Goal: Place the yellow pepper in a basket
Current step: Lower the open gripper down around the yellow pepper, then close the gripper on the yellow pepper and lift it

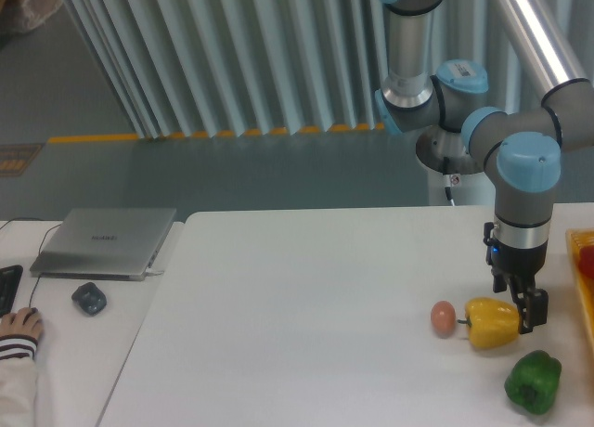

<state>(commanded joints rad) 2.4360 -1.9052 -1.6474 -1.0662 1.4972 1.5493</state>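
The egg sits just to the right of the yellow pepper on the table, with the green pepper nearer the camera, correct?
Not quite. In the camera view the egg sits just to the left of the yellow pepper, not the right. The green pepper is indeed nearer the camera.

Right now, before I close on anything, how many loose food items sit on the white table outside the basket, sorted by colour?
Yellow: 1, the glossy yellow bell pepper
Green: 1, the green bell pepper
Brownish-pink: 1, the small egg
Total: 3
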